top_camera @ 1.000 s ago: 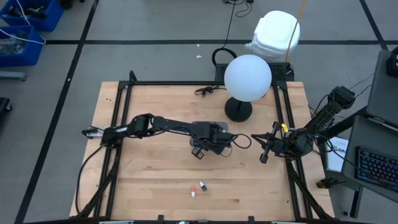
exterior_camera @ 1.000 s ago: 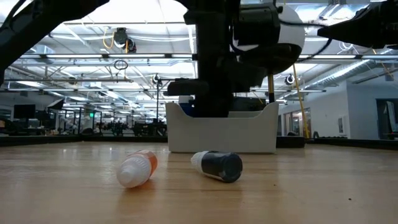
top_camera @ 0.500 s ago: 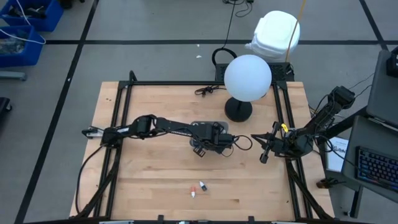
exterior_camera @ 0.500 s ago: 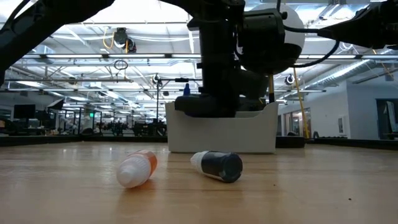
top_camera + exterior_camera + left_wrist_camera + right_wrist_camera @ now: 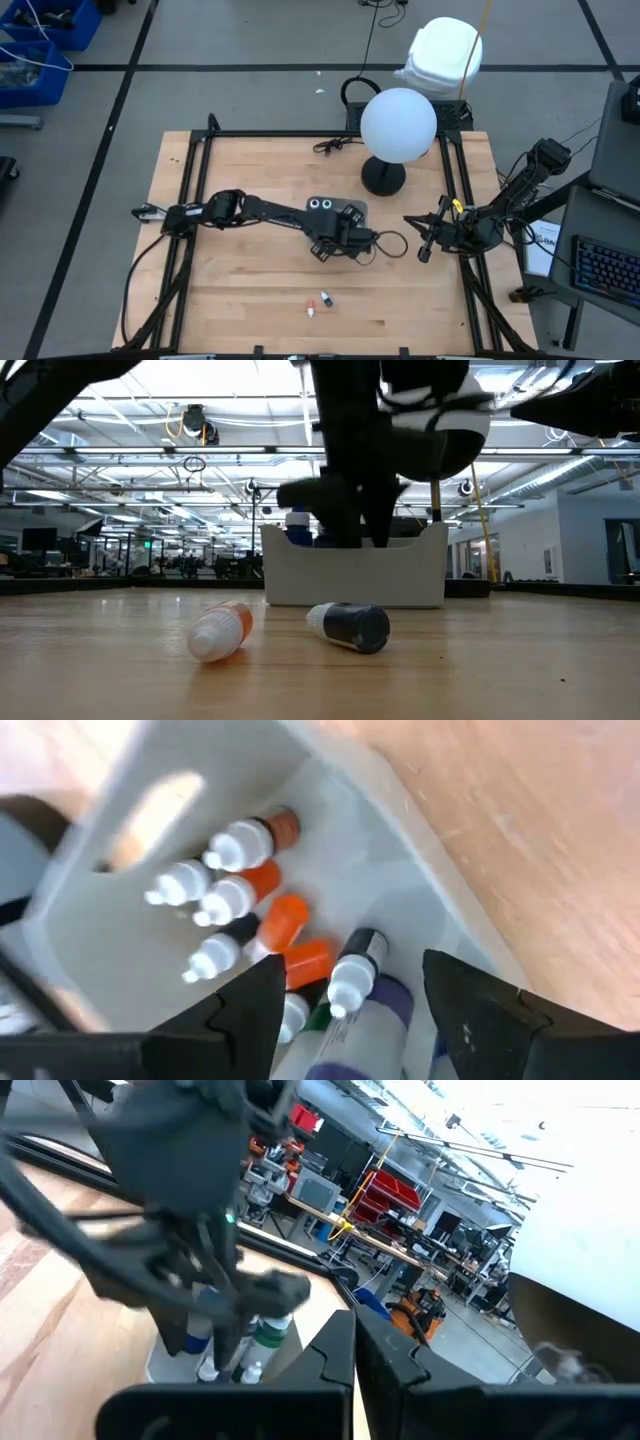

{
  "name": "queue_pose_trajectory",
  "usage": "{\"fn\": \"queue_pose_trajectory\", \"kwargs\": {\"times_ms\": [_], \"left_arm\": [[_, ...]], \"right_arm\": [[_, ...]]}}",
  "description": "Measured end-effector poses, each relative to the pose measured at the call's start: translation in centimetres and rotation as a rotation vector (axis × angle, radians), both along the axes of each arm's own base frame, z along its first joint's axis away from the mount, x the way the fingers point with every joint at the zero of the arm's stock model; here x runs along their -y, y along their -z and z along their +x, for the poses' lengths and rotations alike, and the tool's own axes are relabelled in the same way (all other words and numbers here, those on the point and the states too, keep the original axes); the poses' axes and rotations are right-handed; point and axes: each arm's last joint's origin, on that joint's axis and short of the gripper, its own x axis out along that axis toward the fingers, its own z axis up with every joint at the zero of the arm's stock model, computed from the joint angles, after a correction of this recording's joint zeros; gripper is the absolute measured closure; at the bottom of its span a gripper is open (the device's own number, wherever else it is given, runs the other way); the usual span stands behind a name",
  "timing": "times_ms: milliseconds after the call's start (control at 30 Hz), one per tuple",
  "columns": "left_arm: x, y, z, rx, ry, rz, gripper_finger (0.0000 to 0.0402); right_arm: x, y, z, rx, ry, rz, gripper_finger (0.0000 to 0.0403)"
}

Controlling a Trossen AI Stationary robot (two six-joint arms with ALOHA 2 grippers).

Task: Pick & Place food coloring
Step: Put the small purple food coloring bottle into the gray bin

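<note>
Hovering: left gripper (image 5: 335, 243) open, empty, frame centre by tray (image 5: 352, 209) | two loose bottles (image 5: 318, 302) lie flat lower-centre — probably crosswise, nearer left | right gripper (image 5: 424, 240) shut, right edge.

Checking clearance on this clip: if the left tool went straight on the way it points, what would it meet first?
Probably the dropper bottles lying in the tray: the open left tool points down into it, directly over them. How far off they are is unclear.
</note>
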Motion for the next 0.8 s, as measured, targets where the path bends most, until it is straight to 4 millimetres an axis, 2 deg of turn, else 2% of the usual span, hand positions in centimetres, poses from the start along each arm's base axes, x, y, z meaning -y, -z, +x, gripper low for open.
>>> {"fn": "queue_pose_trajectory", "kwargs": {"times_ms": [167,300,367,433,533,600,633,700,800], "left_arm": [[2.4,-3.2,-1.1,0.084,0.032,0.12,0.0163],[4.0,-7.8,-3.6,0.174,-0.004,0.219,0.0177],[4.2,-10.6,-5.8,0.194,-0.061,0.191,0.0196],[3.9,-13.7,-8.5,0.224,-0.167,0.153,0.0232],[3.4,-18.1,-13.0,0.316,-0.392,0.069,0.0314],[3.7,-20.2,-15.9,0.407,-0.505,-0.048,0.0373],[4.2,-21.0,-17.3,0.457,-0.53,-0.108,0.0386],[5.5,-21.5,-20.0,0.523,-0.541,-0.215,0.0387],[7.7,-20.0,-23.9,0.587,-0.474,-0.348,0.0393]], "right_arm": [[0.0,0.0,0.0,-0.004,0.001,-0.013,0.0403],[0.0,0.0,0.0,0.001,-0.003,0.002,0.0403],[0.0,0.1,0.0,0.001,-0.005,0.013,0.0403],[0.0,0.1,0.0,0.003,-0.008,0.031,0.0403],[0.0,0.3,0.0,0.012,-0.012,0.079,0.0403],[-0.1,0.5,0.1,0.014,-0.019,0.121,0.0403],[-0.1,0.6,0.1,0.012,-0.023,0.137,0.0403],[-0.1,0.9,0.1,0.006,-0.027,0.16,0.0403],[-0.1,1.3,0.2,0.007,-0.014,0.23,0.0403]]}}
